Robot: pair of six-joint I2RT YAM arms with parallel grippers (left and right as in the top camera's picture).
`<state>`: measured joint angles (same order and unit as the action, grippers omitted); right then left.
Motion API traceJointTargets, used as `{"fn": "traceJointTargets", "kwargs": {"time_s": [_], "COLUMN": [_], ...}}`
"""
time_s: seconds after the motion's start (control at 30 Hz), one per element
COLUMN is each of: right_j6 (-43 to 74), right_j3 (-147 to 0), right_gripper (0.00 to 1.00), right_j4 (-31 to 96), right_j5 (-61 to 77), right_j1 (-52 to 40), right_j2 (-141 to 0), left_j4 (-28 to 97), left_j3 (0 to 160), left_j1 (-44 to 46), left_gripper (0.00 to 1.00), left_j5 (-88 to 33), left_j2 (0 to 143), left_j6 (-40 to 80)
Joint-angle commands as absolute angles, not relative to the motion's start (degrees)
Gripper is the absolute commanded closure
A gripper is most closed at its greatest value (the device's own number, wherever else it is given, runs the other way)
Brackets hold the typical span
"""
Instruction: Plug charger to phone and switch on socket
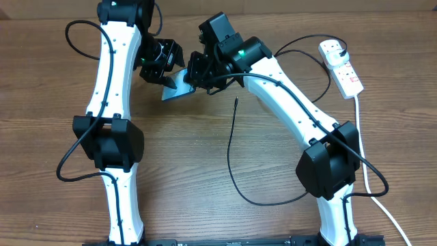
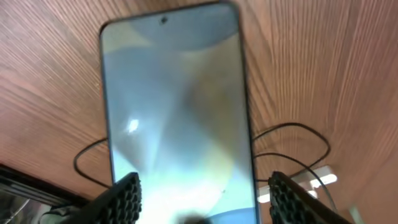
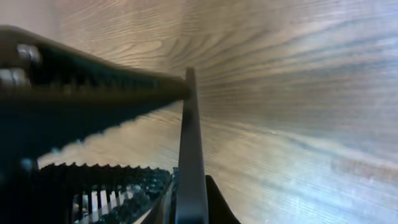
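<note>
Phone (image 1: 179,85) is hanging in the air above the wooden table (image 1: 177,184) near its far edge, tilted, with its pale blue screen facing up between the two arms. The right gripper (image 1: 199,74) is clamping it across its thin body; the right wrist camera is showing the handset edge-on (image 3: 189,155), pinched between the ridged black pads with the jaws closed. The left gripper (image 1: 164,68) is straddling the width of the phone at its other end. In the left wrist view one black finger (image 2: 121,199) is overlapping the glass edge, while the other is standing just off the opposite edge. Whether that pincer is actually pressing on the phone cannot be told.

The charger (image 1: 230,154) is lying loose on the table to the right of the phone. Its small connector tip (image 1: 235,101) is resting apart from the handset, unplugged. The black cable is looping down and round toward the socket (image 1: 347,72) at the far right, where a white plug (image 1: 334,48) is sitting in the end outlet. A thick white cord (image 1: 369,171) is trailing from the socket toward the near edge.
</note>
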<state>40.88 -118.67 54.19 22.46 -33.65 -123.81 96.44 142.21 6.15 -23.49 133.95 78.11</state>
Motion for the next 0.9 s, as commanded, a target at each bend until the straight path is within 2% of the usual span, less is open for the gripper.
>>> {"fn": "traceJointTargets", "kwargs": {"time_s": [0.0,0.33,0.5,0.57,0.7,0.77,0.87], "right_j6": [40.73,39.77,37.15,36.73,36.67,39.31,46.33], "right_j3": [-119.52,-119.52,-119.55,-119.55,-119.55,-119.55,-119.55], "right_gripper": [0.96,0.96,0.96,0.96,0.96,0.96,0.96], "right_j4": [53.32,54.46,56.4,56.47,54.57,53.06,51.13], "right_j5": [22.5,21.43,22.39,23.83,28.93,31.03,32.08], "right_j1": [-33.74,-31.55,-26.76,-24.91,-21.21,-19.66,-18.15], "right_j2": [-123.7,-123.7,-123.7,-123.68,-123.68,-123.68,-123.68], "left_j4": [96.64,96.62,95.46,94.04,93.08,93.08,92.53], "left_j3": [142.21,142.21,142.21,142.21,142.21,142.21,142.21], "left_j1": [6.46,5.91,4.73,4.51,4.58,4.62,4.86], "left_gripper": [0.96,0.96,0.86,0.54,0.13,0.04,0.0], "left_j5": [-23.55,-21.93,-21.8,-22.98,-25.02,-25.63,-25.56], "left_j2": [133.4,133.4,133.4,133.4,133.4,133.4,133.4], "left_j6": [78.19,77.3,66.17,58.85,46.57,43.55,43.29]}}
